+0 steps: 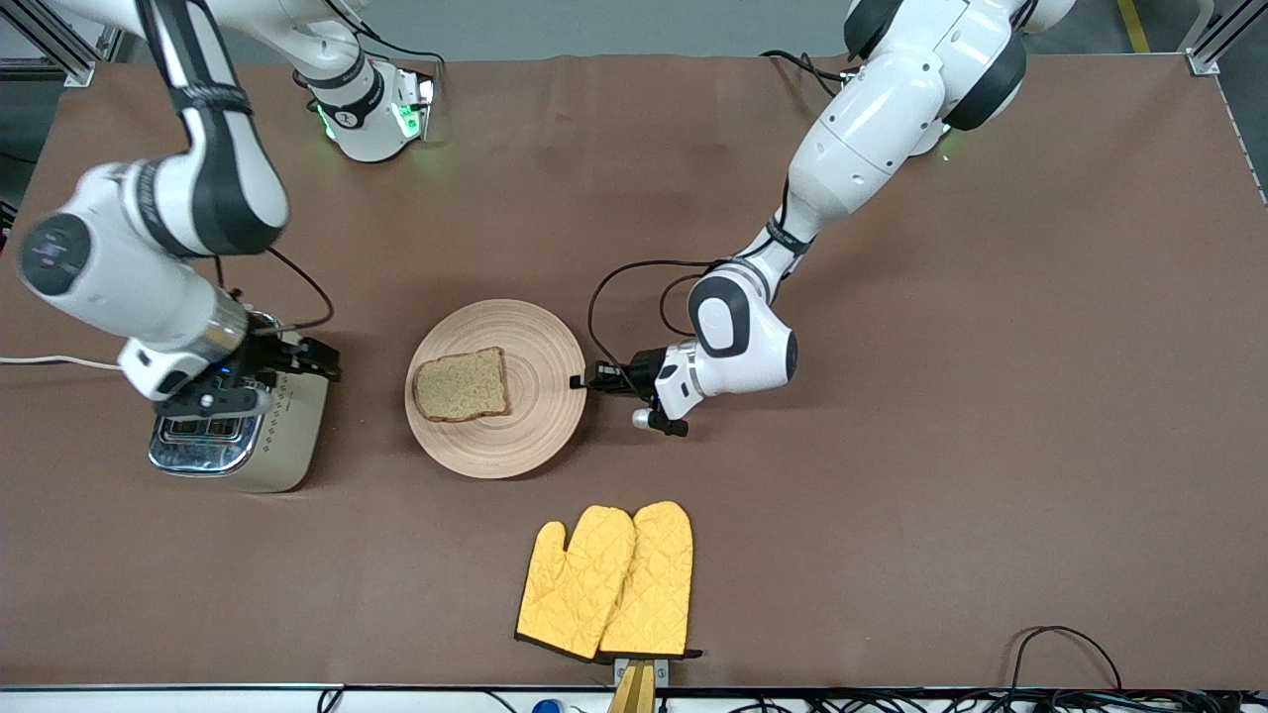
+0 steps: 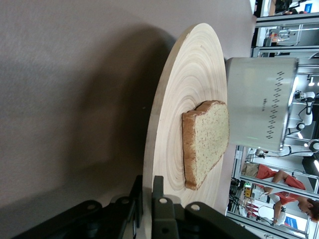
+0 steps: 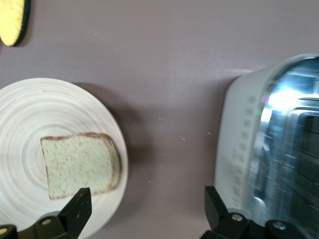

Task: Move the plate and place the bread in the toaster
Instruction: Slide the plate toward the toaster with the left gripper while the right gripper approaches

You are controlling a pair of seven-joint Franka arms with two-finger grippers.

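The round light-wood plate (image 1: 535,421) lies mid-table with the brown bread slice (image 1: 462,384) on it. My left gripper (image 1: 579,381) is shut on the plate's rim at the edge toward the left arm's end. In the left wrist view the fingers (image 2: 160,191) pinch the plate (image 2: 179,99), with the bread (image 2: 207,142) and the toaster (image 2: 259,109) past it. The chrome-topped toaster (image 1: 272,446) stands toward the right arm's end. My right gripper (image 1: 319,358) hangs open and empty over the toaster's plate-side edge. The right wrist view shows plate (image 3: 30,104), bread (image 3: 79,164) and toaster (image 3: 244,149) below my right gripper (image 3: 144,201).
A pair of yellow oven mitts (image 1: 609,579) lies nearer to the front camera than the plate, close to the table's edge; one tip shows in the right wrist view (image 3: 12,20). The toaster's white cord (image 1: 50,361) runs off the right arm's end of the table.
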